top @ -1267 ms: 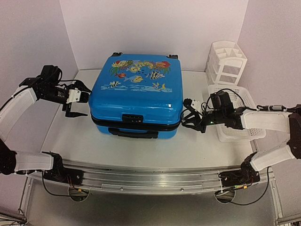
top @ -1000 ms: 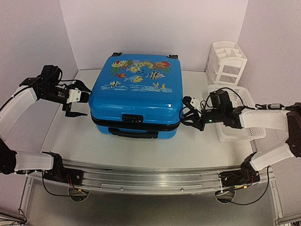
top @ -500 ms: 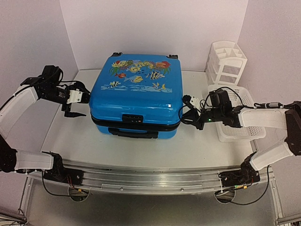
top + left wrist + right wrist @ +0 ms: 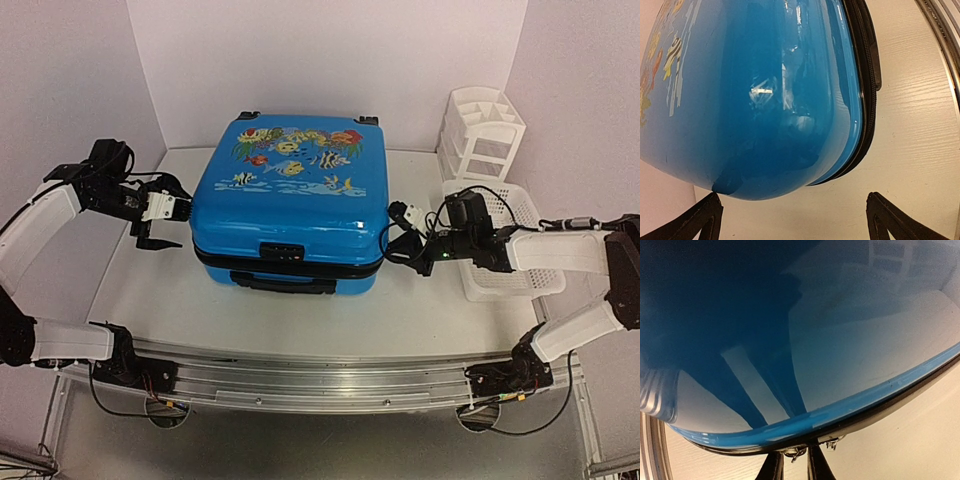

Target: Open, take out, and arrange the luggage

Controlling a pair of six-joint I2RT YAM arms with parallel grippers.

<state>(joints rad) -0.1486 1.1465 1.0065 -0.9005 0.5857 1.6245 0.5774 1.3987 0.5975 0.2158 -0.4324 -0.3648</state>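
Top external: luggage [image 4: 290,200] lies flat and closed, print side up, mid-surface [image 4: 150,290], sitting a bit toward 12. Handle [image 4: 283,284] and lock [image 4: 281,250] face 6, wheels [image 4: 248,116] at 12. Black zipper band [image 4: 290,264] runs round the shell at mid-height and is zipped along the whole 6 o'clock face.

My left claw [image 4: 183,216] is at the luggage's 9 o'clock and spread wide, one finger above the other. Tips are just beside the shell; can't tell if they touch. Left wrist view: both fingers [image 4: 700,220] sit at the frame bottom, well apart. The blue corner is beyond them, with the zipper band on its right.

My right claw [image 4: 388,250] is at the luggage's 4 o'clock corner, low, at zipper-band height. Right wrist view: fingers [image 4: 771,469] are nearly together with a narrow gap. A metal zipper pull [image 4: 796,452] sits right at the tips and looks pinched. A second pull [image 4: 832,442] is just beside it, at its 2 o'clock.

White mesh basket [image 4: 530,275] is at the luggage's 3 o'clock, partly under my right forearm. White drawer organizer [image 4: 485,135] stands upright at 1–2 o'clock, near the back wall.
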